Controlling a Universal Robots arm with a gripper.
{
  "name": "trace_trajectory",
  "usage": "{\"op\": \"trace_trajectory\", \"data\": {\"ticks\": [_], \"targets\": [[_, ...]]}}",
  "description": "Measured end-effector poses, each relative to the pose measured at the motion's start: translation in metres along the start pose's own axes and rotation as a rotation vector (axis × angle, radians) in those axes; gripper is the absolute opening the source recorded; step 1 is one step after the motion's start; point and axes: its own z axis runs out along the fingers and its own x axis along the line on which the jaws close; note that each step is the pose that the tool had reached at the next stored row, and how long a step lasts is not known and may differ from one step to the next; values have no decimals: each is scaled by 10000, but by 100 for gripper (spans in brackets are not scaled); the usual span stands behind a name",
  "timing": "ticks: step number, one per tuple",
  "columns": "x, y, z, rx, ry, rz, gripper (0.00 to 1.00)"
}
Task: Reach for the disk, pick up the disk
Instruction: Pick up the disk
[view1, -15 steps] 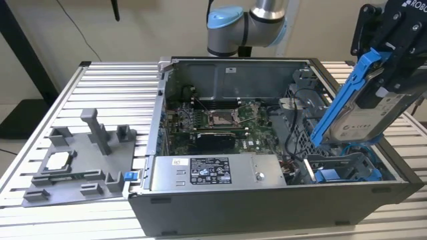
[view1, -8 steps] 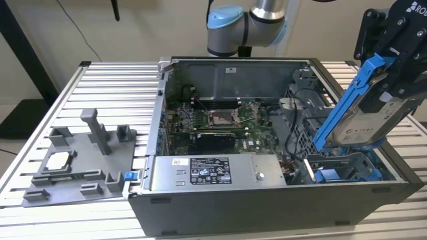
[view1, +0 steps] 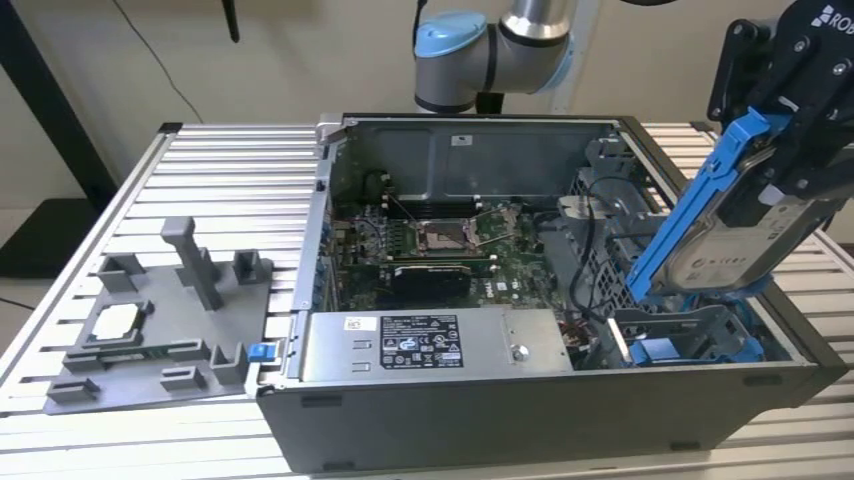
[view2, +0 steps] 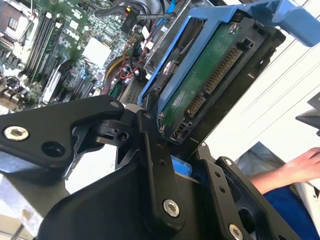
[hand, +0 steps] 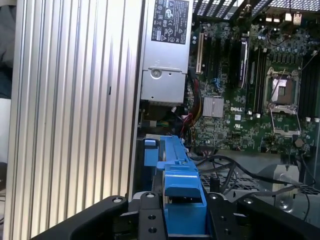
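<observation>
The gripper (view1: 781, 150) has its fingers clenched on the disk (view1: 727, 235), which hangs tilted above the open computer case (view1: 534, 400), over the blue drive bay (view1: 687, 345) at the case's end nearest the exterior view's right. The disk's lower edge sits just above that bay. In the second wrist view the disk (view2: 200, 85) shows its green circuit board and connector inside the blue frame, with a black finger (view2: 155, 165) pressed against the frame's edge. In the first wrist view the blue frame (hand: 177, 195) sits between the fingers, with the motherboard (hand: 250, 90) and the power supply (hand: 165, 55) beyond it. Beside the case, a grey fixture (view1: 160, 330) on the worktop (view1: 227, 170) carries a processor chip (view1: 114, 322). A person's hand (view2: 305, 165) shows in the second wrist view, well apart from the disk.
</observation>
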Motion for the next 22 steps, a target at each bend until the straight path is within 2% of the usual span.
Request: {"op": "trace_trajectory", "data": {"ticks": [12,22], "targets": [[3,-3,63,0,-1,0,0],[16,-13,222,33,-6,34,0]]}}
